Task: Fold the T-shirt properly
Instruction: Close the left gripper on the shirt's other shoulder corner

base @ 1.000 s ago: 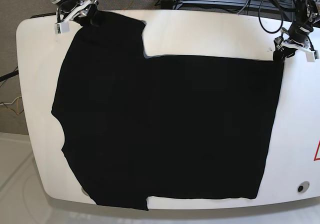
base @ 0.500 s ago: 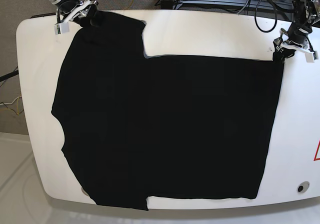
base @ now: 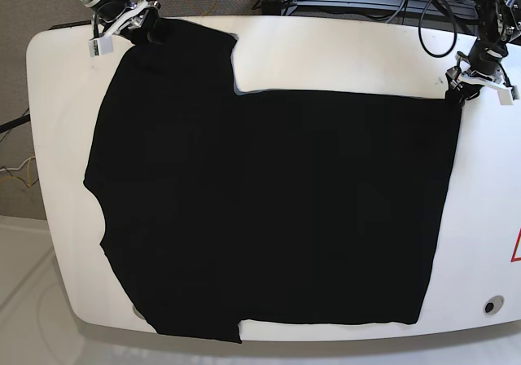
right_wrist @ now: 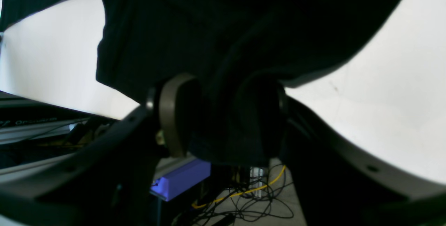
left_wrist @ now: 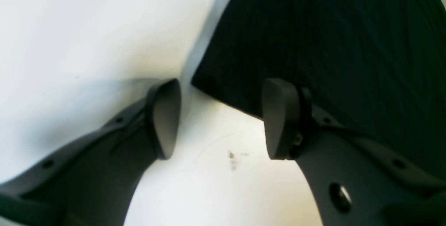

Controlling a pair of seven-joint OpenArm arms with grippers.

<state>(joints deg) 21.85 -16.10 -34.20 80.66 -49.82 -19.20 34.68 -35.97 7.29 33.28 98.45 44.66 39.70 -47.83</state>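
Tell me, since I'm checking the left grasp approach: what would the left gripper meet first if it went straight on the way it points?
Probably the T-shirt: its corner lies just ahead of the open left gripper, with bare white table beneath. Height above the table is unclear.

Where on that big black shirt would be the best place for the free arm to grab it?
Probably the T-shirt corner at the table's far edge, where the left gripper hovers open. The corner tip lies flat between its jaws, so coming straight down and pinching it looks easiest. The right gripper has bunched cloth between its fingers at the other far corner.
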